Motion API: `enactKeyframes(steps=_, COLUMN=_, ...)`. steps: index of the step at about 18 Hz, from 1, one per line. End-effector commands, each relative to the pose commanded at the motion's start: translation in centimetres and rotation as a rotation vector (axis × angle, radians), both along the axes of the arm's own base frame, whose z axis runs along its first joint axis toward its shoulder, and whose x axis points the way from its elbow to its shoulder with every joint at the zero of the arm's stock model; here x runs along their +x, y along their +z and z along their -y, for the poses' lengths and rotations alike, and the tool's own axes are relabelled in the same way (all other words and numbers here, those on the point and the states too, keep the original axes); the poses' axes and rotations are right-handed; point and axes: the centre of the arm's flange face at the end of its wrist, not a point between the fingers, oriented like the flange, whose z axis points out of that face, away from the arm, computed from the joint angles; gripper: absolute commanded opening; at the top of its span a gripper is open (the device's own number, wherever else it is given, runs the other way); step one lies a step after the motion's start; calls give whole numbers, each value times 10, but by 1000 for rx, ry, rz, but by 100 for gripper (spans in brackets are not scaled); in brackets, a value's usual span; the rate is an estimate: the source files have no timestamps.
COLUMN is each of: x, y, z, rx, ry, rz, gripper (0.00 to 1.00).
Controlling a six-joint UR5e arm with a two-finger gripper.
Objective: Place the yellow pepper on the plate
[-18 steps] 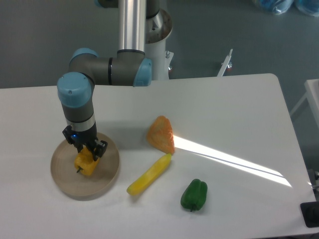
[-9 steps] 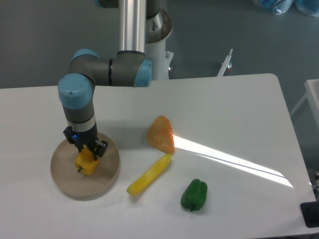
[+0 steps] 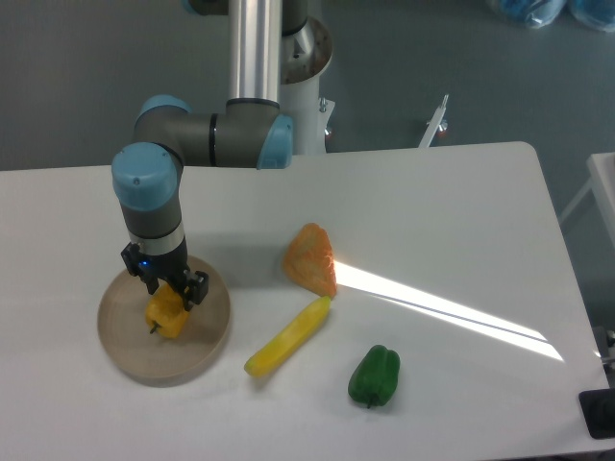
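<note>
The yellow pepper [image 3: 165, 320] rests on the round tan plate [image 3: 207, 331] at the table's left front, stem pointing down-left. My gripper [image 3: 171, 291] hangs straight down over it. Its black fingers [image 3: 196, 286] straddle the pepper's top, and they look slightly spread, so the gripper reads as open. The upper part of the pepper is hidden behind the fingers.
A long yellow banana-shaped item [image 3: 288, 336] lies just right of the plate. An orange wedge [image 3: 311, 259] sits behind it and a green pepper [image 3: 375, 376] lies toward the front. A bright sun stripe crosses the table's right half. The arm's base column [image 3: 258, 58] stands at the back.
The arm has barely moved. The gripper sits at the same height over the pepper, which stays on the plate in the same spot.
</note>
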Motion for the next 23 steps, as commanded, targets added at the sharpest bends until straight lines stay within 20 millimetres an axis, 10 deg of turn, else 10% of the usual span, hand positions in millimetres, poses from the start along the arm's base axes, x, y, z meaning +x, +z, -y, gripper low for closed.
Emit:
enactKeyframes(steps=6, x=-23, y=53, z=13, rx=76, ry=36, rz=-19, gripper=100)
enactKeyframes(steps=17, x=-226, y=115, z=76, rx=127, ry=68, rz=-152, gripper=100)
enactKeyframes(steps=23, x=-308, y=115, z=105, rx=97, ry=-105, rz=-242, gripper=100)
